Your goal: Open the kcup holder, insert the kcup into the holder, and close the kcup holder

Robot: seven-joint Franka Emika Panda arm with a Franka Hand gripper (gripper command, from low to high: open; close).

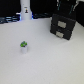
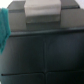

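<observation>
The kcup (image 1: 23,46), a tiny white pod with a green top, stands upright on the white table, towards the exterior view's left. The kcup holder (image 1: 63,26), a black box with two pale-handled drawer fronts, stands at the back on the exterior view's right, both drawers shut. My gripper (image 1: 64,11) hangs just above the holder, far from the kcup; it is dark and blurred, so its jaws cannot be read. The wrist view is filled by the holder's black surface (image 2: 45,55), with a pale handle-like block (image 2: 42,12) at one edge.
A tall white bottle-like post (image 1: 25,11) stands at the back on the exterior view's left, with dark clutter along the table's far edge. A teal shape (image 2: 4,27) shows at the side of the wrist view.
</observation>
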